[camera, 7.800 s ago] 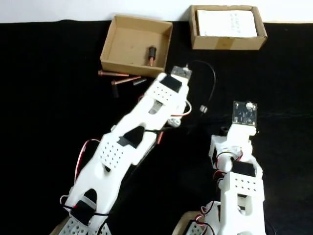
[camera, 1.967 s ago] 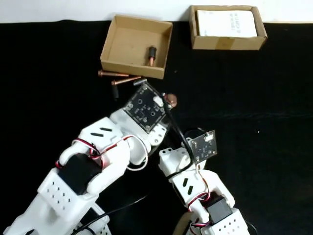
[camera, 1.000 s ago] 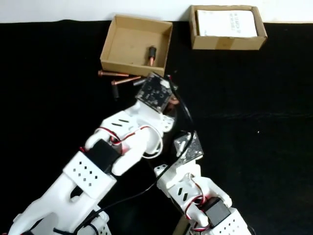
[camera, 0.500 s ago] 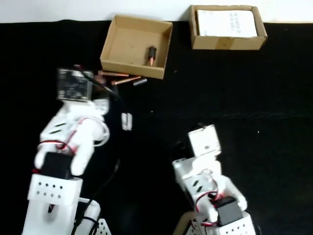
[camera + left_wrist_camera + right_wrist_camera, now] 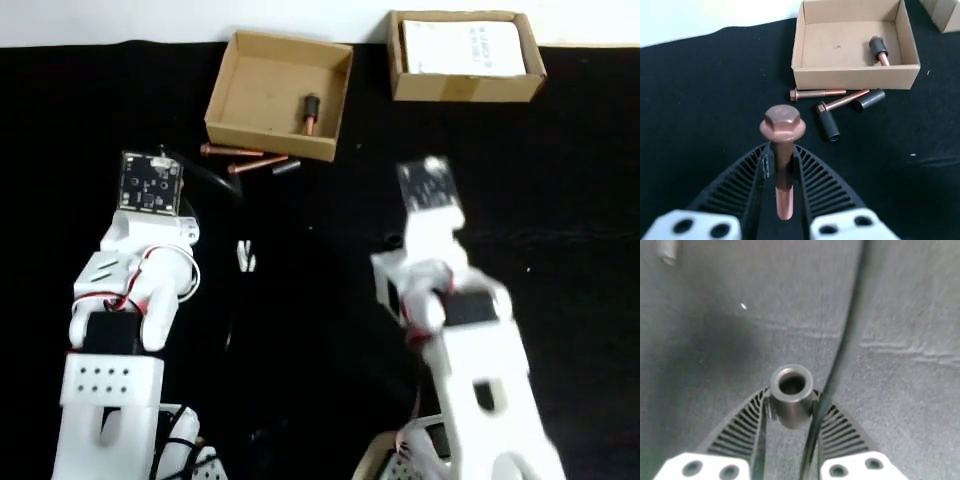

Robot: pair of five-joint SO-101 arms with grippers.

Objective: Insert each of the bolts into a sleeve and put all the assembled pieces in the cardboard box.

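My left gripper (image 5: pixel 782 156) is shut on a copper bolt (image 5: pixel 783 150), held upright with its hex head on top. My right gripper (image 5: pixel 790 402) is shut on a black sleeve (image 5: pixel 791 392), whose open bore faces the camera. In the high view the left arm (image 5: pixel 150 185) stands at the left and the right arm (image 5: pixel 430 190) right of centre, well apart. The open cardboard box (image 5: pixel 222 100) at the back holds one assembled piece (image 5: pixel 310 112). Before the box lie two loose bolts (image 5: pixel 817 93) (image 5: pixel 842 100) and two black sleeves (image 5: pixel 827 125) (image 5: pixel 870 99).
A second cardboard box (image 5: pixel 465 85) with white paper in it stands at the back right. A black cable (image 5: pixel 842 350) runs across the black cloth beside the held sleeve. A small white connector (image 5: pixel 243 255) lies between the arms.
The left arm has swung from the middle to the left with its bolt. The right arm has stretched out toward the far side of the table.
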